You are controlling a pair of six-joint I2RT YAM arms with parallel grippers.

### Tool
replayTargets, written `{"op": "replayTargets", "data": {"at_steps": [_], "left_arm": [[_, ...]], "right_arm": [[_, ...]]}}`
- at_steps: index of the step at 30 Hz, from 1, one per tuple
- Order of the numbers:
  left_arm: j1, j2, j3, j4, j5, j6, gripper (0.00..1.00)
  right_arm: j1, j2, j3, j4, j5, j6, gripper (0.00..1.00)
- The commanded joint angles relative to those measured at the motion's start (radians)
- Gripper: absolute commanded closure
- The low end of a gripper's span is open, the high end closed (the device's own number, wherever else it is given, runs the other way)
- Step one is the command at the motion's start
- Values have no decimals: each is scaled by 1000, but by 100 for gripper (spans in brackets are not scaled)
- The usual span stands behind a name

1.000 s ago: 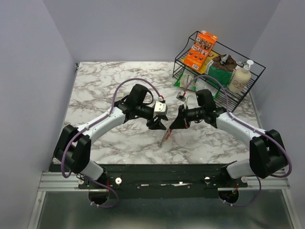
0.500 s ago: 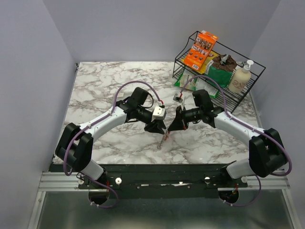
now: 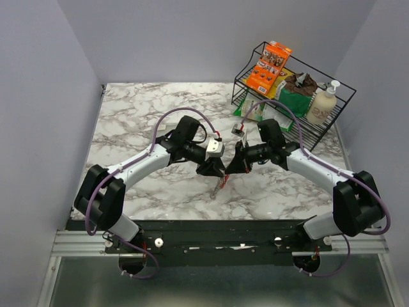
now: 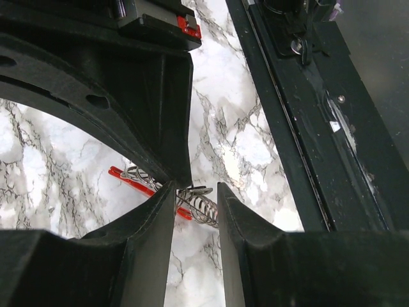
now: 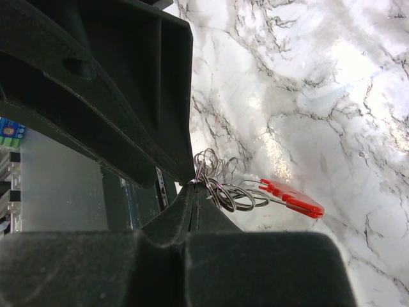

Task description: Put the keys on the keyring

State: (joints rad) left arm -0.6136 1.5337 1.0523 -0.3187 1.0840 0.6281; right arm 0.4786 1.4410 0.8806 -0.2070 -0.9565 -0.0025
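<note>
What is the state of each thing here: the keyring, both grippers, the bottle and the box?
Keyring: pinched at its wire rings, red strip sticking out.
Right gripper: shut on the keyring.
Left gripper: open by a narrow gap, fingertips at the rings.
Bottle: upright, pump on.
Box: standing on end.

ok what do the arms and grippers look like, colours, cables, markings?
Both arms match: the left arm and right arm have white links between chunky black joints, each with a purple cable looping outside. The left gripper and right gripper have matte black wedge-shaped fingers. A light grey wrist module carries small red tabs. No sleeves.
</note>
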Motion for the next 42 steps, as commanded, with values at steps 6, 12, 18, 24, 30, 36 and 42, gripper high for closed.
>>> {"op": "replayTargets", "data": {"at_steps": [6,12,18,24,30,36,42], "left_arm": [[-3,-6,-5,78,-35,-16,59],[0,-35,-20,86,-35,-11,58],[2,3,-8,21,-24,25,60],[0,13,-9,-26,1,70,64],[0,16,-3,-63,-1,97,66],[0,16,-2,-63,1,99,75],[0,25,9,-79,5,111,89]], "right_arm": [[14,19,8,-31,15,-22,100],[15,24,9,-31,15,-24,100],[15,18,9,-31,15,-25,100],[15,15,9,-32,19,-24,100],[17,18,12,-32,18,-22,100],[15,12,12,-32,25,-21,99],[17,10,17,-31,25,-14,99]]}}
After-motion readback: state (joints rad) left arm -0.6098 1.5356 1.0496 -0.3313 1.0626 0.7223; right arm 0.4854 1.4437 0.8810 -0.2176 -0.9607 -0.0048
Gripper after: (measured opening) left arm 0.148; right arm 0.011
